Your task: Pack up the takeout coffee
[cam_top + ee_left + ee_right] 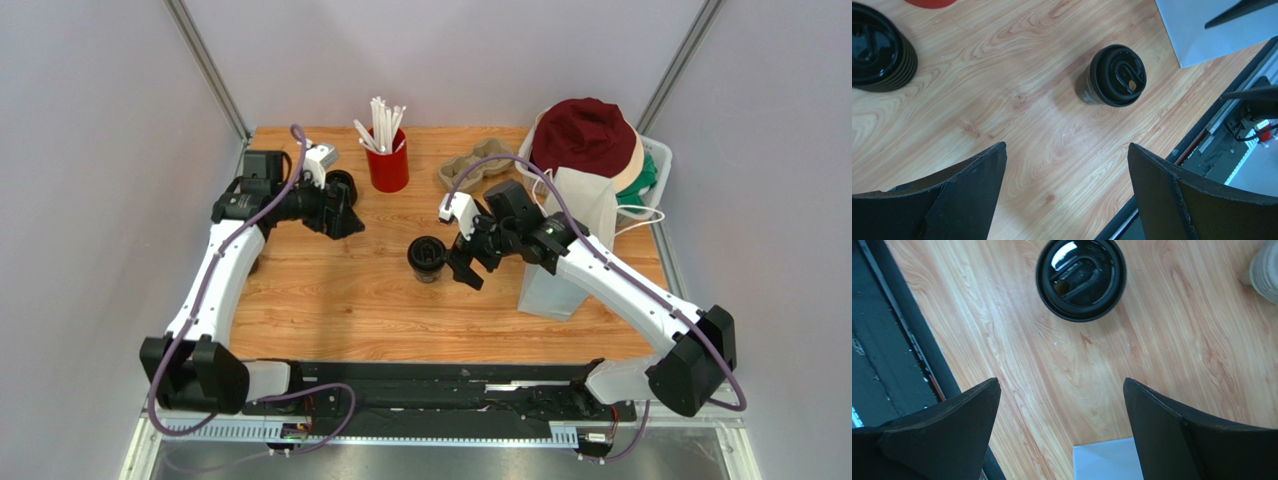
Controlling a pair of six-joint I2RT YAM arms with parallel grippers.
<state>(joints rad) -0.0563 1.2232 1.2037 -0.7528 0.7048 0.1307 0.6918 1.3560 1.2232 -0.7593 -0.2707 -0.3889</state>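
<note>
Right wrist and top external: takeout coffee [1081, 280] upright on the desk [350, 310], black lid on, ungrasped.
Right hand [1062, 385] released, fingers spread wide, empty, just beside the cup near mid-desk; white paper bag [545, 292] close on its right. Left hand [1067, 147] likewise released and empty, well apart from the cup, near a squat black ribbed piece [879, 47]; red cup of white straws [388, 168] and cardboard cup carrier [480, 168] toward the far edge.

Top view high behind the table [330, 325], wrist views close, looking down — all share the takeout coffee [427, 258].
</note>
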